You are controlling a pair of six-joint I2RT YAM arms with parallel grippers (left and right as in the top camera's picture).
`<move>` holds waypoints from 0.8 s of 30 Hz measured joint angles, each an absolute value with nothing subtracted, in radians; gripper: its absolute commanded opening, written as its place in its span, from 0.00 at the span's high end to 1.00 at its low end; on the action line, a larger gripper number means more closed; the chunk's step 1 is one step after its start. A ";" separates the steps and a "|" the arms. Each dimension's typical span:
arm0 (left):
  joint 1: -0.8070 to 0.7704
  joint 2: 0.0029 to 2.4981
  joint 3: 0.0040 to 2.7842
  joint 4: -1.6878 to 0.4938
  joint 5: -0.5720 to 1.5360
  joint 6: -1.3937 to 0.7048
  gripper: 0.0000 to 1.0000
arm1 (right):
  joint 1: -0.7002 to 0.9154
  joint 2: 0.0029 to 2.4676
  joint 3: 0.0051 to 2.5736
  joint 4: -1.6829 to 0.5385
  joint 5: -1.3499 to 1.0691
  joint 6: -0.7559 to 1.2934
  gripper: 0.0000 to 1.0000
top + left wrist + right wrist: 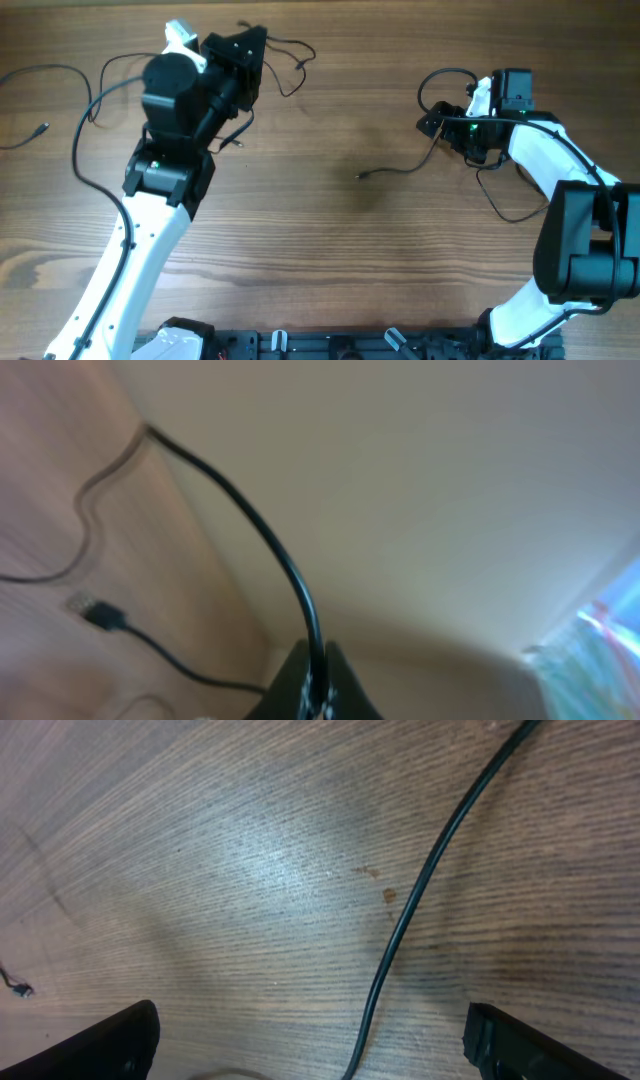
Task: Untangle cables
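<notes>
Step in hand, as judged: separation of strands, with one strand secured and a second lined up for pickup.

Left gripper (pixel 245 50): at 11 o'clock over the table (pixel 320 280); fingers pressed together, pinching the held cable (pixel 250 520); that cable drops from the pinch and runs out toward the table edge; a second strand ending in a plug (pixel 100 615) lies flat nearby, apart from the pinch.

Right gripper (pixel 310 1020): at 2 o'clock; fingers (pixel 110 1040) spread wide, holding nothing; the centre cable (pixel 400 920) passes between them, flat on the wood; from overhead it trails from this gripper toward table centre and ends free.

Loose cable (pixel 40 129): at 9 o'clock, well apart from both grippers.

Whether a knot remains near the right gripper cannot be told; loops there are partly hidden by the arm.

Next move, as judged: keep the right gripper still and open while the left opens at 11 o'clock and lets its cable go; keep tension low, since thin wire slips from a loose pinch and cinches any remaining crossing.
</notes>
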State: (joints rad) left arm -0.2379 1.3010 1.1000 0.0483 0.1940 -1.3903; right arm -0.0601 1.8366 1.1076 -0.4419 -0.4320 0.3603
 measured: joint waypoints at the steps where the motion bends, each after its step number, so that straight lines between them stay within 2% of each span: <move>1: -0.250 1.290 1.105 -0.050 0.083 -1.381 0.96 | -0.060 1.837 1.108 -0.442 -0.432 0.360 0.00; 4: -0.252 1.287 1.115 -0.229 -0.118 -1.338 0.91 | -0.060 1.837 1.108 -0.442 -0.427 0.360 0.00; 8: -0.250 1.296 1.114 -0.461 -0.427 -1.302 0.92 | -0.060 1.837 1.108 -0.441 -0.424 0.360 0.00; 12: -0.241 1.383 1.114 -0.508 -0.567 -1.288 0.92 | -0.060 1.837 1.108 -0.441 -0.424 0.362 0.00; 14: -0.234 1.451 1.114 -0.480 -0.578 -1.284 0.87 | -0.060 1.837 1.108 -0.442 -0.424 0.362 0.00; 15: -0.233 1.486 1.114 -0.458 -0.579 -1.283 0.79 | -0.060 1.837 1.108 -0.443 -0.424 0.362 0.00; 16: -0.232 1.518 1.114 -0.431 -0.580 -1.282 0.67 | -0.060 1.837 1.108 -0.447 -0.424 0.362 0.00; 19: -0.232 1.607 1.114 -0.376 -0.579 -1.274 0.20 | -0.060 1.837 1.108 -0.449 -0.424 0.365 0.01; 20: -0.232 1.623 1.114 -0.363 -0.574 -1.272 0.00 | -0.060 1.837 1.108 -0.449 -0.424 0.365 0.00; 24: -0.232 1.644 1.114 -0.359 -0.493 -1.282 0.00 | -0.060 1.837 1.108 -0.437 -0.424 0.365 0.00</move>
